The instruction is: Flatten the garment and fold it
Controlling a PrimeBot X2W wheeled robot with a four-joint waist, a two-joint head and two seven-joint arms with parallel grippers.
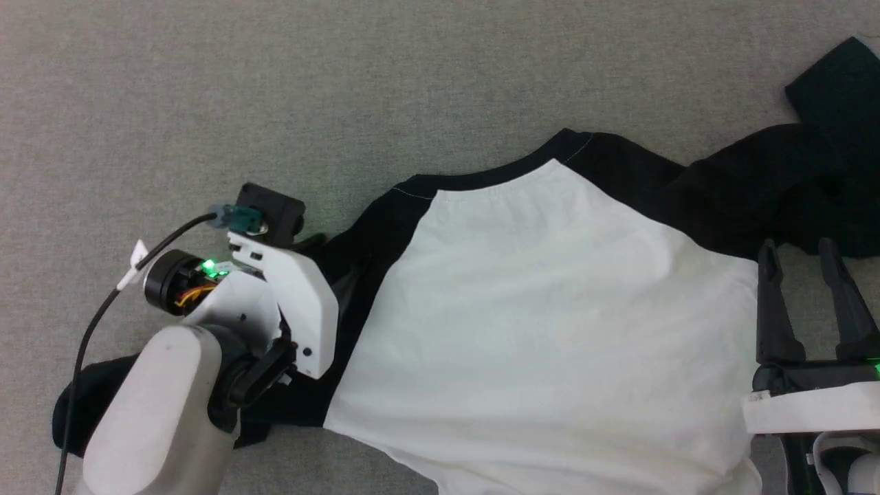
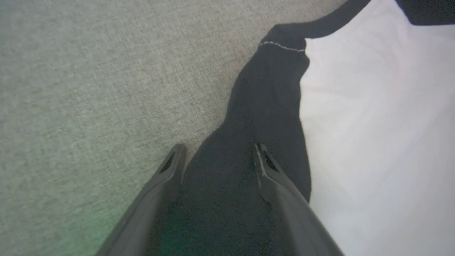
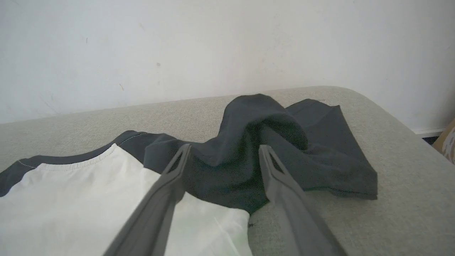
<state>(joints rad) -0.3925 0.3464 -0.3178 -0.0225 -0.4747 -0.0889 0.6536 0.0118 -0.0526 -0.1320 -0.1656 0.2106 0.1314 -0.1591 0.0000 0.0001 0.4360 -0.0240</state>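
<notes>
garment point(image 1: 536, 323) placement: spread on the grey cloth surface point(image 1: 206, 103), collar to the far side, white panel upward and mostly smooth, no print visible on it. lies across the centre and right of the head view, lower hem past the bottom edge.

left sleeve point(image 2: 263, 106): black, fairly flat, running out toward the robot's left under the left arm. right sleeve point(image 3: 320, 167): black, heaped in a hump with folds, near the rounded corner of the surface, pale wall point(image 3: 213, 42) behind. judged the main fault against flatness; folding not yet begun.

reason for stations, as judged: one gripper per sleeve, each on its own side, likely so that both sleeves can be drawn outward and the body kept taut.

left gripper point(image 2: 219, 147): fingers spread wide, nothing pinched between them. straddles the sleeve's outer edge, one tip at the border of black cloth and grey surface, the other over black cloth. contact with the fabric cannot be told. pose: pale forearm rising from the lower left of the head view, wrist bent over, fingers pointing down and toward the collar end.

right gripper point(image 1: 796, 247): fingers spread wide, empty. stands at the lower right of the head view, fingers pointing away from the robot, tips just short of the heaped sleeve beside the white panel's edge. in its wrist view held above the cloth at a shallow angle, aimed into the hump. next move calls for a low approach and a pinch on one layer only, else risk of dragging the smoothed panel.
</notes>
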